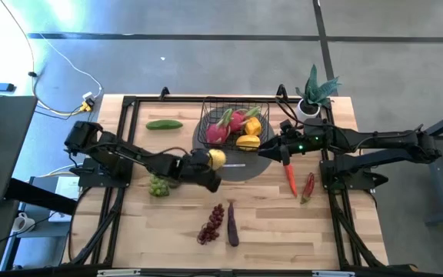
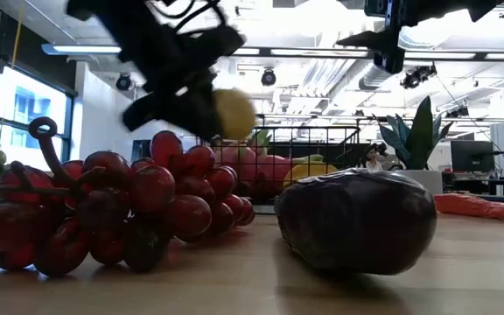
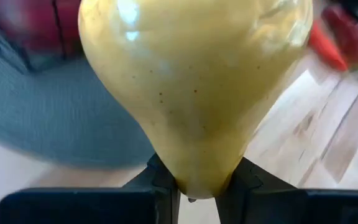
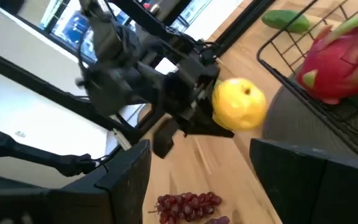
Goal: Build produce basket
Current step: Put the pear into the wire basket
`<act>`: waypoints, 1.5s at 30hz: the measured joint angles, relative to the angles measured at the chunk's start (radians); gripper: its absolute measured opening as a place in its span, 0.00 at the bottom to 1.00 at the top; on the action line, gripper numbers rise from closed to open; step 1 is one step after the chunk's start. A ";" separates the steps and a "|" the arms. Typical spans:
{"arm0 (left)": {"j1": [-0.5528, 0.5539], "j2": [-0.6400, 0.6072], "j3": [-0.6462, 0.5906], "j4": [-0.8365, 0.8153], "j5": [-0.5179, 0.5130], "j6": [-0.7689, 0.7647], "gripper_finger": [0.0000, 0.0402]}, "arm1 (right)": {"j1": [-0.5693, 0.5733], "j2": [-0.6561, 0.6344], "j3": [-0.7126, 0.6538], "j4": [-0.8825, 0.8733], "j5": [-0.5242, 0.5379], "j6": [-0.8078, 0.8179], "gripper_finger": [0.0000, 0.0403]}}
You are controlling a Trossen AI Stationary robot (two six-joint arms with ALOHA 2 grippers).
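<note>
1. The left gripper (image 1: pixel 215 160) has its fingers closed narrow on a yellow pear (image 1: pixel 217 158), pinching the slim stem end so the fat end points forward; the fruit is lifted off the desk (image 1: pixel 175 223).
2. The pear hangs just beside the basket (image 1: pixel 214 108), near its front left corner, over the edge of the round grey disc (image 1: pixel 241 168) the basket sits on.
3. The basket already holds two dragon fruits (image 1: pixel 220 129) and some yellow fruits (image 1: pixel 248 141).
4. The right gripper (image 1: pixel 271 150) waits at the basket's right side, fingers parted and holding nothing.
5. Still on the desk: a cucumber (image 1: pixel 164 124), green grapes (image 1: pixel 158 185), red grapes (image 1: pixel 211 224), an eggplant (image 1: pixel 232 224), a carrot and a red chili.
6. To my eye, the step in hand is carrying the pear in. Next it must clear the wire rim, come over a free spot among the fruit, then open low so the pear does not roll out.
</note>
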 joint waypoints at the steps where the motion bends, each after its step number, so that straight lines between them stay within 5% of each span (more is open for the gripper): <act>1: 0.015 -0.015 -0.002 -0.004 0.002 0.026 0.14 | 0.000 0.000 0.000 0.001 0.006 0.000 0.63; 6: 0.090 -0.058 -0.004 0.074 0.016 0.187 0.14 | 0.000 0.000 0.000 0.001 0.055 0.012 0.63; 27: 0.406 -0.079 -0.002 0.409 0.373 0.649 0.14 | 0.000 0.000 0.000 0.005 0.428 0.076 0.63; 36: 0.474 -0.002 -0.003 0.521 0.487 0.677 0.14 | 0.000 0.000 0.000 -0.010 0.499 0.107 0.63; 45: 0.476 0.058 -0.002 0.577 0.480 0.618 0.14 | 0.000 0.000 0.000 -0.045 0.516 0.111 0.63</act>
